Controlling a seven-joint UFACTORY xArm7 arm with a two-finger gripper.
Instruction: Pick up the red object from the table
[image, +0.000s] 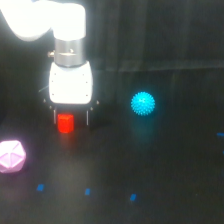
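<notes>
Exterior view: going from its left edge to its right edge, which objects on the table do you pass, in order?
Pink faceted polyhedron → red object, sitting between the gripper fingers → cyan spiky ball.

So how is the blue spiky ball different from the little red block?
The cyan spiky ball is round, prickly and bigger; the red object is smooth, stubby and smaller. The ball sits alone, while the red object is right beneath the gripper. Both are on the black table.
</notes>
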